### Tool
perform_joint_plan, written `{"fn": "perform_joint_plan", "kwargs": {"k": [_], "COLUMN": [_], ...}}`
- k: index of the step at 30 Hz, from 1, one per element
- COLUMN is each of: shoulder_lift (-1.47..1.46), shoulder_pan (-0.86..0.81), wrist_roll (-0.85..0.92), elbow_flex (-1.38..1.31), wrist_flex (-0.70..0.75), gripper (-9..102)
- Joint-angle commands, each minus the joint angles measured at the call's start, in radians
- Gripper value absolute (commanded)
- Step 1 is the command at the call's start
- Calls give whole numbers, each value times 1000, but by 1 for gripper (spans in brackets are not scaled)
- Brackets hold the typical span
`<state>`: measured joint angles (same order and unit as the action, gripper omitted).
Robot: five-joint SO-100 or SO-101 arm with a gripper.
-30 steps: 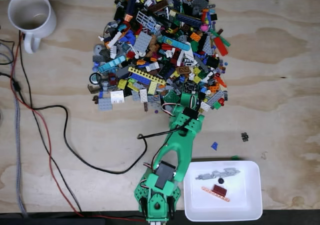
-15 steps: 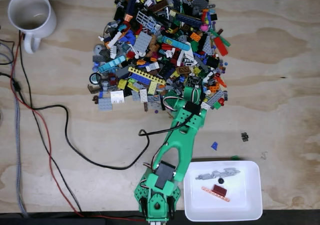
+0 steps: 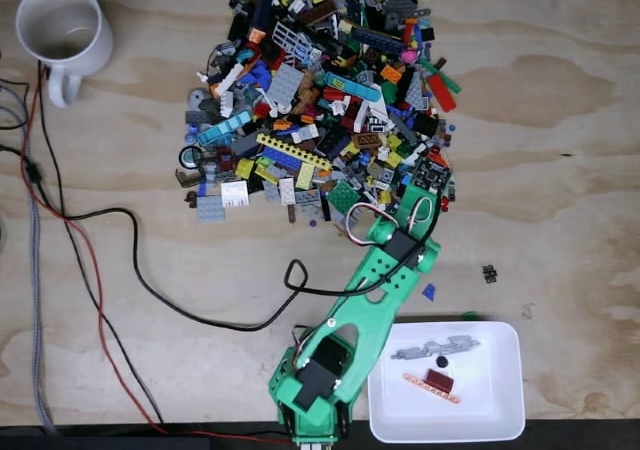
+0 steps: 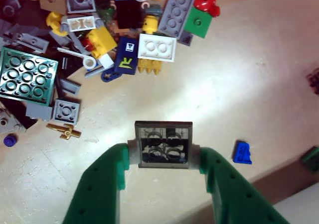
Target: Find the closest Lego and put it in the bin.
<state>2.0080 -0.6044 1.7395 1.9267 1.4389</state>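
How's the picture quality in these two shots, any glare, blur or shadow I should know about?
Fixed view: even lighting, sharp, with soft shadows beside the arm and the bin. Wrist view: softer and slightly blurred, with a bright glare patch on the table above the plate held in the tool; a dark shadow falls under its fingers.

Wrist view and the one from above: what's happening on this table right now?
A green robot arm has its gripper shut on a dark square Lego piece, held above the bare wood at the near edge of the Lego pile. The white bin, already holding a few pieces, sits beside the arm's base. The piece is not yet in it.
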Motion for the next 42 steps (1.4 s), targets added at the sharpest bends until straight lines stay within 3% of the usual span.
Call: {"fn": "perform_joint_plan", "kwargs": {"k": [1, 10, 21, 26, 32, 37, 42], "shoulder_lift": [120, 230, 336, 382, 394, 456, 577], "shoulder_pan": [-129, -474, -937, -1072, -1054, -856, -449], "wrist_roll": [18, 120, 287, 322, 232, 44, -146], "elbow_flex": [-71, 21, 225, 281, 333, 322, 241], "wrist_flex": [17, 29, -48, -81, -166, -270, -354], "gripper": [13, 13, 13, 13, 28, 33, 10]}}
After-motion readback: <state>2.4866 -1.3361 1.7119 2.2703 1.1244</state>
